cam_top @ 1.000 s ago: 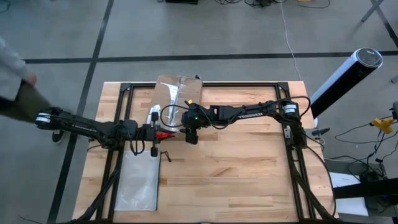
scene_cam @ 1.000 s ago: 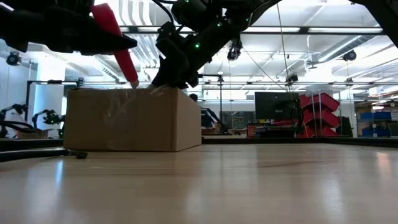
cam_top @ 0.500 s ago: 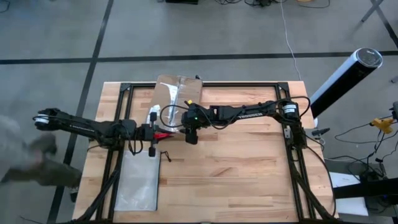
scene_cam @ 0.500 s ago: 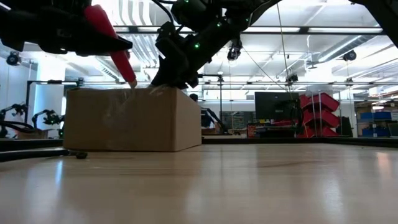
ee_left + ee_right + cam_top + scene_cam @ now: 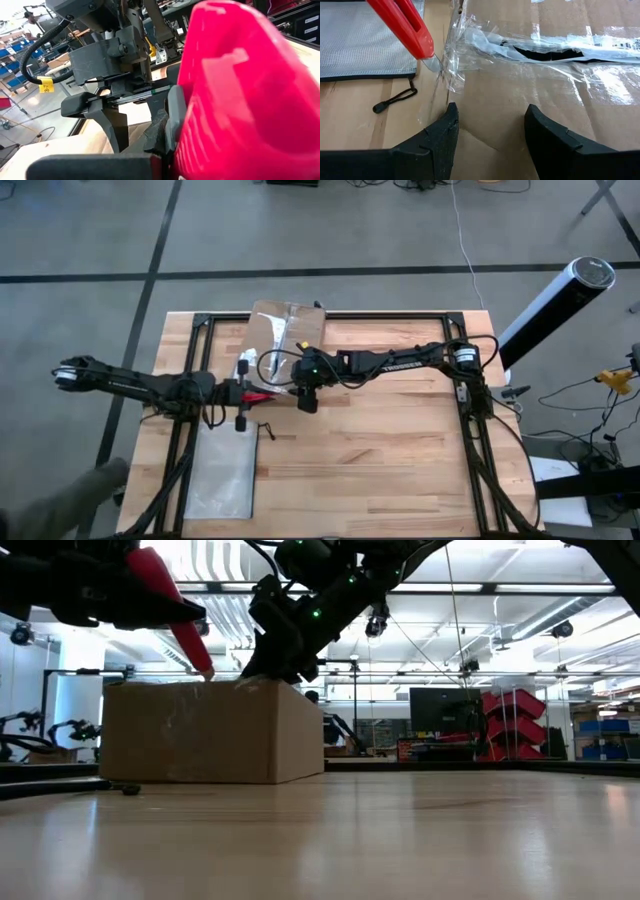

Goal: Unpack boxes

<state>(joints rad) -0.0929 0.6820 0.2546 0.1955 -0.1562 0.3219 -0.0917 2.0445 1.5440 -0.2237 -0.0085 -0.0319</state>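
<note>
The brown cardboard box (image 5: pixel 285 330) stands at the table's far middle; its taped top seam (image 5: pixel 545 51) gapes in a dark slit. My left gripper (image 5: pixel 240 393) reaches in from the left, shut on a red utility knife (image 5: pixel 172 608). The knife's blade tip (image 5: pixel 436 62) is at the crumpled clear tape on the box's top edge. My right gripper (image 5: pixel 491 130) is open over the box's top, near its front end, with cardboard between and under its fingers. In the low view it (image 5: pixel 268 668) comes down to the box's top. My left gripper holds the red knife by its handle (image 5: pixel 235 100), coming level from the table's left. The knife slants down toward the box, lifted clear of the table, its blade tip at the tape. The fingers themselves show on either side of the knife's handle. My right gripper slants down from the right, its spread fingertips (image 5: pixel 449 116) at the box's top surface near the front edge. Whether they press on the cardboard or stand just above it, I cannot tell.
A flat translucent mesh pouch (image 5: pixel 222 470) lies on the table in front of the box, at the left, with its black zip pull (image 5: pixel 395 101) beside it. A white-and-black cylinder (image 5: pixel 555 305) stands off the table's far right corner. Bare wood spreads to the right.
My left gripper has drawn back a little toward the table's left edge, and the knife's tip has slid leftward along the box's top edge. My right gripper has kept still. A person at the table's left has moved toward its near side.
</note>
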